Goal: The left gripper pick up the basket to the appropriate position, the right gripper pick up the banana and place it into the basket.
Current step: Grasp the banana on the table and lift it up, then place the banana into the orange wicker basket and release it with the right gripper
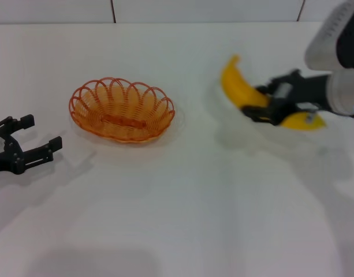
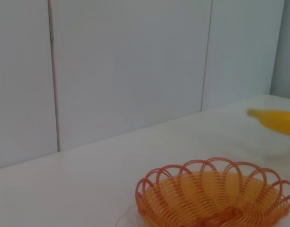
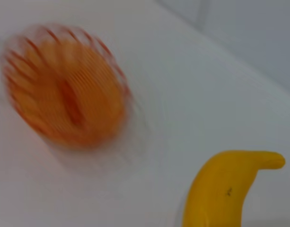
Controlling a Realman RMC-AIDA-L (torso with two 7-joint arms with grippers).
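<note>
Nearest the head camera, the left gripper (image 1: 35,138) is sitting low at the robot's left with its two black fingers spread and nothing between them, just beside the basket (image 1: 122,109) but not touching it. That released, parked pose suggests its part of the job is finished: the basket is resting on the white table (image 1: 177,219) at mid-reach, where the other arm can get over it.

Across the table, the right gripper (image 1: 268,107) is clamping the banana (image 1: 240,89) around its middle, fingers on either side of the curved body, so one end is sticking up and toward the wall while the other is poking out behind the claw. Gripping at the middle is probably keeping the fruit balanced during the carry. It appears lifted off the table, though I cannot be certain.

Outward from that claw, the basket is standing well apart, empty, its open side facing up. The carry toward it is probably under way, and the drop is not yet done.
</note>
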